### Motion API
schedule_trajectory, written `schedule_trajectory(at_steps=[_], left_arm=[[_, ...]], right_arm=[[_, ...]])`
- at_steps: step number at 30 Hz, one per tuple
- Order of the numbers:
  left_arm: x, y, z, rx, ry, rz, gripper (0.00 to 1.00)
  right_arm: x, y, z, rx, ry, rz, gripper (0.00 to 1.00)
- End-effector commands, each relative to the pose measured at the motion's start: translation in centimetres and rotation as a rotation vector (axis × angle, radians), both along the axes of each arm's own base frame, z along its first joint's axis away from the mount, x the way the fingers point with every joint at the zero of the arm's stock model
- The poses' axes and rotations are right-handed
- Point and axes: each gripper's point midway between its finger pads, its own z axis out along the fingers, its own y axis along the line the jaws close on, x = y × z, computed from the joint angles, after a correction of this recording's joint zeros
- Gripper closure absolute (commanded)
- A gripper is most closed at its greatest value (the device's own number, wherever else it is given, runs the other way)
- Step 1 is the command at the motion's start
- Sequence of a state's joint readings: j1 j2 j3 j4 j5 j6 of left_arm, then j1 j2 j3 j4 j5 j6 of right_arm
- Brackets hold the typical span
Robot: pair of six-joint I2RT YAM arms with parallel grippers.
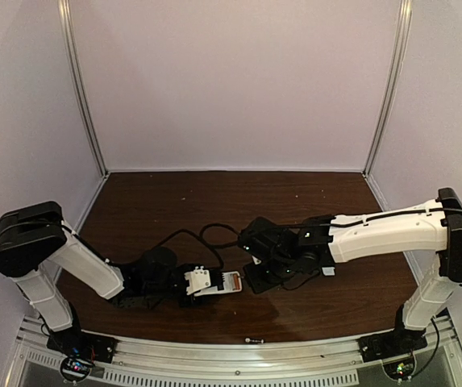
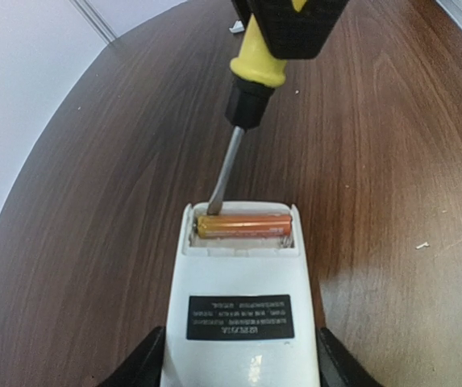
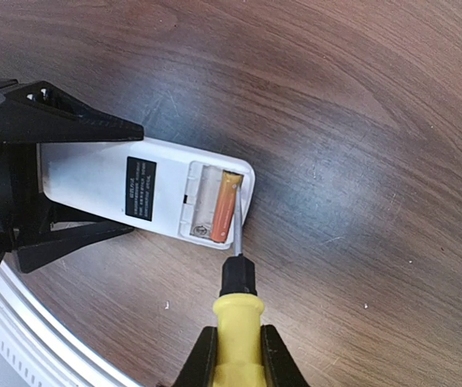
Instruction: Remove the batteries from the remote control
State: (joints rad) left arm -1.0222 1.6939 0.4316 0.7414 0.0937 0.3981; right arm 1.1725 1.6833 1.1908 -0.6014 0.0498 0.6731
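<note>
**A:** Quick, what is each pincer on?

**B:** The left pincer [image 2: 243, 367] is clamped on both sides of the remote control [image 2: 239, 282]. The remote is back face up, with its open bay sticking out past the fingertips. The right pincer [image 3: 237, 355] is closed round the yellow handle of the screwdriver [image 3: 235, 310], and the shaft points straight out ahead of it.

**A:** And the battery?

**B:** One orange battery [image 2: 243, 226] lies crosswise in the bay, in the slot farthest from the left pincer. The blade tip is at one end of it, hard by the bay wall.

**A:** How do you do the pry well?

**B:** My read is to work the tip under that end and lever up slowly at a low angle. The left pincer should hold firm so the remote doesn't skid on the table [image 2: 392, 161]. Push too hard and the cell flicks away, or the blade slips and gouges the plastic.

**A:** Anything you can't read?

**B:** I can't tell whether the tip is under the cell or only beside it. The slot nearer the left pincer looks empty from the right wrist, and there's no second battery in sight anywhere. The left fingers are cropped at the bottom edge, and the label [image 2: 240, 316] print is too small to read. From overhead the arms cover most of the remote.
</note>
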Motion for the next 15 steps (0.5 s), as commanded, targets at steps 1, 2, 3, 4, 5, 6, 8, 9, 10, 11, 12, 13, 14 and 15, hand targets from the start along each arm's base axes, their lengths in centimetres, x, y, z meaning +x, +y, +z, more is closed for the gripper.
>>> schedule_trajectory(at_steps=[1, 2, 3, 4, 5, 6, 8, 9, 10, 11, 12, 13, 14, 15], left_arm=[[0.4, -1.4, 2.9, -0.101, -0.056, -0.018, 1.0], [0.4, -1.5, 2.9, -0.1, -0.056, -0.019, 1.0], [0.4, -1.5, 2.9, -0.101, -0.056, -0.02, 1.0], [0.4, -1.4, 2.9, -0.101, -0.055, -0.019, 1.0], [0.4, -1.4, 2.9, -0.1, -0.057, -0.019, 1.0], [0.4, -1.5, 3.0, -0.101, -0.057, -0.02, 1.0], [0.4, -1.5, 3.0, -0.102, -0.057, -0.02, 1.0], [0.4, -1.5, 3.0, -0.102, -0.056, -0.02, 1.0], [0.4, -1.5, 2.9, -0.101, -0.056, -0.021, 1.0], [0.4, -1.5, 2.9, -0.1, -0.055, -0.021, 1.0], [0.4, -1.5, 2.9, -0.1, -0.056, -0.022, 1.0], [0.4, -1.5, 2.9, -0.1, -0.056, -0.022, 1.0], [0.4, -1.5, 2.9, -0.101, -0.056, -0.021, 1.0], [0.4, -1.5, 2.9, -0.1, -0.055, -0.021, 1.0]], right_arm=[[0.5, -0.9, -0.8, -0.052, -0.007, 0.005, 1.0], [0.5, -0.8, -0.8, -0.047, -0.005, 0.013, 1.0], [0.5, -0.8, -0.9, -0.045, -0.002, 0.018, 1.0], [0.5, -0.8, -1.0, -0.044, 0.001, 0.024, 1.0], [0.6, -0.8, -1.0, -0.041, 0.002, 0.028, 1.0], [0.6, -0.8, -1.2, -0.042, 0.003, 0.032, 1.0], [0.8, -0.9, -1.4, -0.041, 0.007, 0.031, 1.0], [0.9, -0.9, -1.4, -0.041, 0.009, 0.031, 1.0], [1.0, -1.0, -1.5, -0.041, 0.011, 0.031, 1.0], [1.1, -1.0, -1.4, -0.037, 0.012, 0.029, 1.0], [1.3, -1.0, -1.5, -0.037, 0.014, 0.027, 1.0], [1.4, -1.1, -1.5, -0.039, 0.016, 0.025, 1.0], [1.5, -1.2, -1.6, -0.038, 0.016, 0.021, 1.0], [1.6, -1.2, -1.6, -0.037, 0.018, 0.019, 1.0]])
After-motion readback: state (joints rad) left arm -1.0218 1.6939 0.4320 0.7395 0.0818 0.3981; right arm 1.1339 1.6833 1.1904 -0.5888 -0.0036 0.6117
